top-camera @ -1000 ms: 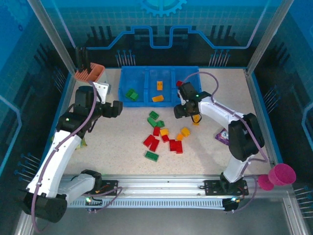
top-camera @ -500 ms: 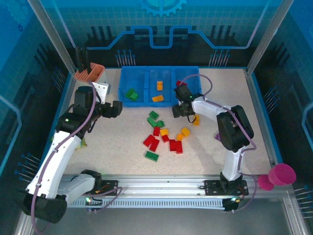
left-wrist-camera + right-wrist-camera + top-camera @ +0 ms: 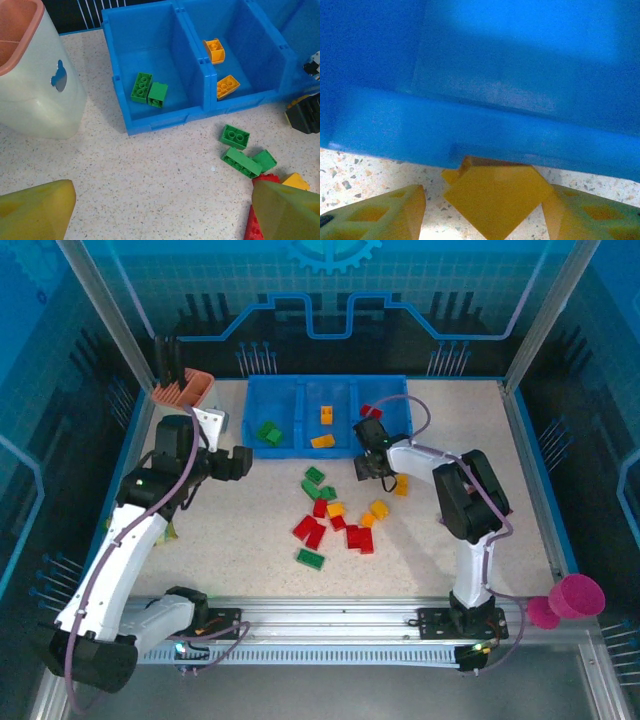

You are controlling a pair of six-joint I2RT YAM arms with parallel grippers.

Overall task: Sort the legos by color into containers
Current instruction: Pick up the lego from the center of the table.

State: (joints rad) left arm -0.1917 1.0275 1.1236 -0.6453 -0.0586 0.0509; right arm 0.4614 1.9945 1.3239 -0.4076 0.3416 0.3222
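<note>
The blue tray [image 3: 300, 449] holds two green legos [image 3: 268, 432] in its left compartment, two orange-yellow ones [image 3: 322, 440] in the middle and a red one [image 3: 366, 411] on the right. More legos [image 3: 335, 520] of all three colours lie scattered on the table. My right gripper [image 3: 368, 468] sits at the tray's front wall [image 3: 470, 125], closing on an orange-yellow lego [image 3: 495, 210] turned corner-up between its fingers [image 3: 405, 210]. My left gripper [image 3: 238, 462] hovers open near the tray's left front corner, its fingers [image 3: 35, 210] wide apart over bare table.
A beige cup with an orange insert [image 3: 185, 390] stands left of the tray, close to the left arm. A pink cup [image 3: 575, 595] sits off the table's front right corner. Loose green legos [image 3: 235, 136] lie just in front of the tray.
The right arm has swung left and folded in, bringing its gripper closer to the tray's front wall. The left arm has hardly moved.
</note>
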